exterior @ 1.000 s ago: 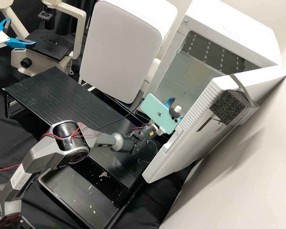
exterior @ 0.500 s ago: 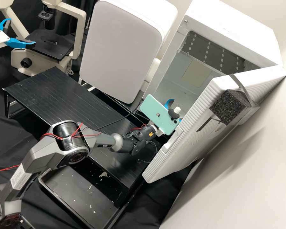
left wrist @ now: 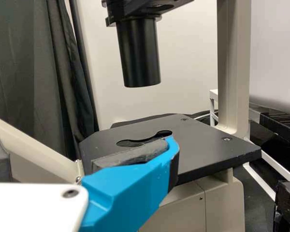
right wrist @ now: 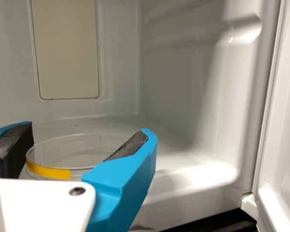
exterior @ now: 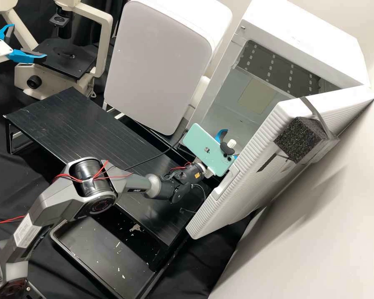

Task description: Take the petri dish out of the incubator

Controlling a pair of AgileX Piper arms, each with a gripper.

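White, boxy incubator with its ribbed door (exterior: 253, 166) swung open, at the right side of the high view (exterior: 307, 41). Right pincer (exterior: 229, 144), two bright blue fingers with dark pads, is in at the open front, low down. In the right wrist view it is closed in on the round, clear petri dish with a strip of yellow tape on its wall (right wrist: 77, 152), a pad at either side. Dish is inside the chamber, near the floor; whether its base touches there, cannot tell. Mint-green phone (exterior: 205, 147) mounted on that arm, beside the pincer. Left pincer (exterior: 28, 42), same blue, over by the cream microscope with a flat black stage (exterior: 33, 81): fingers well apart, nothing between them. Black slatted desk (exterior: 77, 124) between microscope and incubator. Large white unit with a rounded grey face (exterior: 158, 62) behind the desk. Block of black foam (exterior: 297, 139) strapped to the incubator door. Black shallow tray (exterior: 89, 245) lower down, pale flecks scattered in it.
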